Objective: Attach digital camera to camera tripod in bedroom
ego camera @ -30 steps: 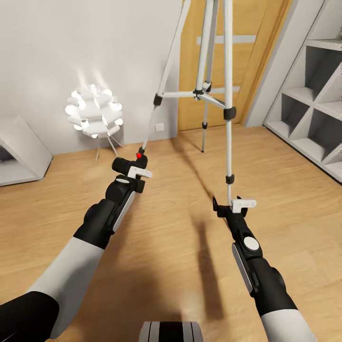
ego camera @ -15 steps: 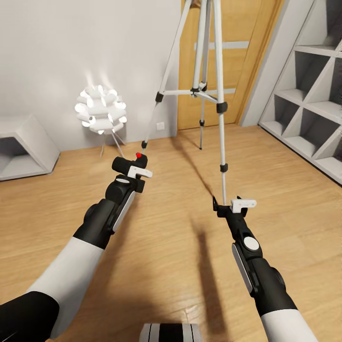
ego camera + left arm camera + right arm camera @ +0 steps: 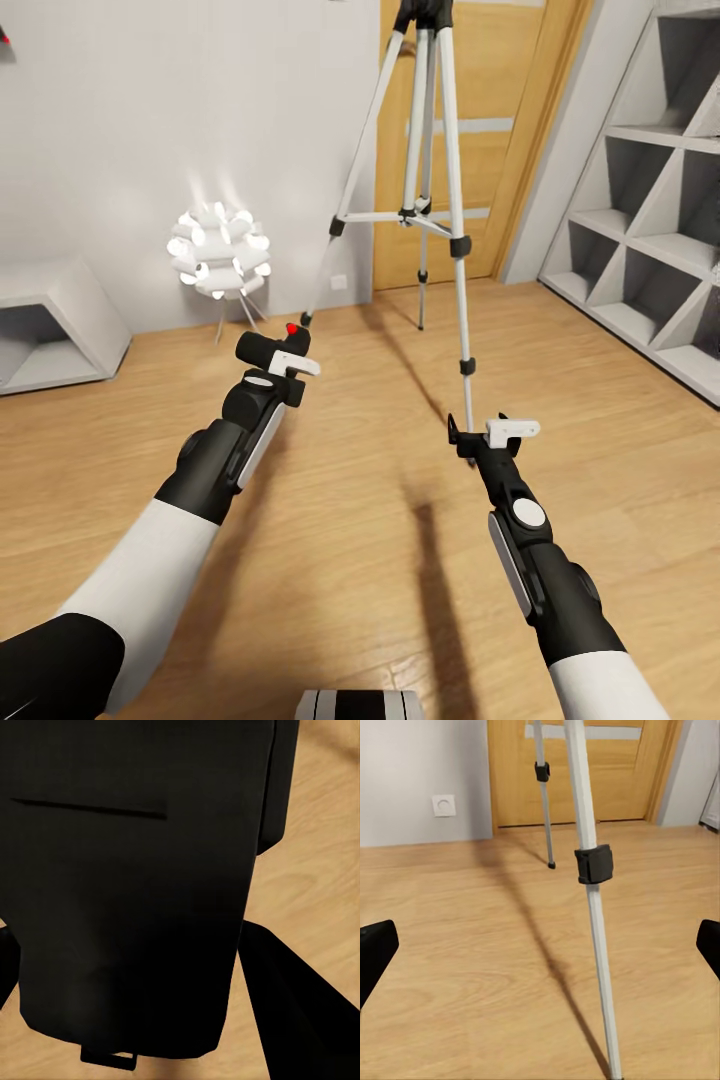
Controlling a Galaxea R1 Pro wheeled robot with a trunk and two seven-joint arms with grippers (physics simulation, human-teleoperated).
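The digital camera (image 3: pixel 266 348), small and black with a red button on top, is held in my left gripper (image 3: pixel 283 358), which is shut on it above the wood floor. Its dark body (image 3: pixel 135 885) blocks most of the left wrist view. The camera tripod (image 3: pixel 459 247) stands ahead with silver legs spread; its black head (image 3: pixel 425 12) reaches the head view's top edge. My right gripper (image 3: pixel 492 432) hangs open and empty just in front of the nearest leg's foot. In the right wrist view that leg (image 3: pixel 594 864) rises between the wide-apart fingertips (image 3: pixel 375 949).
A glowing white spiky lamp (image 3: pixel 220 250) stands by the wall left of the tripod. A wooden door (image 3: pixel 500 100) is behind the tripod. White cubby shelves (image 3: pixel 650 230) line the right side, and a low white unit (image 3: pixel 50 320) sits at the left.
The whole picture has shifted: the tripod now looks farther off and its black head has come into view. Both arms hold the same pose, with the camera still gripped.
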